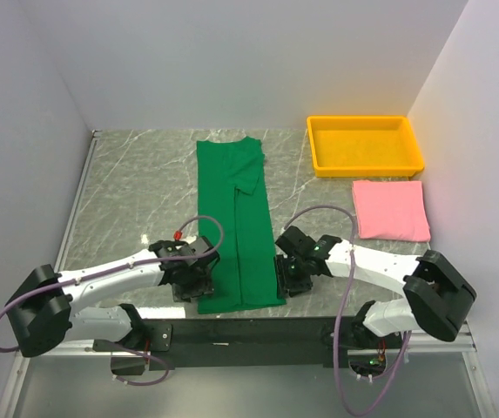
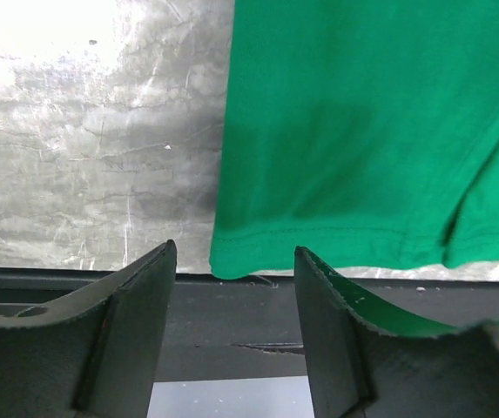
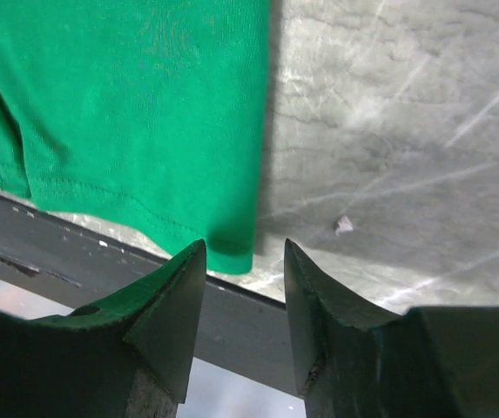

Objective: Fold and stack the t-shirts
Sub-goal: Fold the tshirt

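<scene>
Left gripper (image 2: 235,259) stood with jaws apart, straddling the near left hem corner of the dark green t-shirt (image 2: 354,131), not clamped on it. Right gripper (image 3: 245,248) was also released, at the near right hem corner. The garment lay as a long narrow strip on the table (image 1: 136,192). The pink t-shirt (image 1: 391,210) lay folded flat, well apart to the right, just before the yellow tray (image 1: 367,167).
</scene>
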Motion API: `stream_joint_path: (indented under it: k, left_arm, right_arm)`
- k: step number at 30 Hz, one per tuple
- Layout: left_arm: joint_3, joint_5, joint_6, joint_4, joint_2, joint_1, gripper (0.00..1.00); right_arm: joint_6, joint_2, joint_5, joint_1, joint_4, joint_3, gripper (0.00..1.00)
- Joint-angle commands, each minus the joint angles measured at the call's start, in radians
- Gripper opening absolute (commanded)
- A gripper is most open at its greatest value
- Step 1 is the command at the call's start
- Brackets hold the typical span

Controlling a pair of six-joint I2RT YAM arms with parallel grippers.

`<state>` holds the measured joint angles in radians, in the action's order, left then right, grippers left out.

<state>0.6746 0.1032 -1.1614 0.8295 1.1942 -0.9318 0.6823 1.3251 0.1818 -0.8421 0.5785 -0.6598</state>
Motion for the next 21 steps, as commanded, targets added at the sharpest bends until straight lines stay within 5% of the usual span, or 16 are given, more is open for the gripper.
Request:
stream_joint_path:
  k: [1,14,21]
  left_arm:
    - [0.016,0.021,-0.027,-0.017,0.025,-0.018,0.61]
    - [0.010,-0.010,-0.011,-0.035,0.059,-0.033,0.61]
    - [-0.001,-0.036,0.005,-0.058,0.090,-0.033,0.62]
  right_arm:
    - [0.057,0.031,-0.025,-0.017,-0.069,0.008,0.47]
    - [0.111,0.137,-0.087,-0.114,0.017,-0.017,0.45]
    - [0.112,0.131,-0.097,-0.118,0.017,-0.011,0.30]
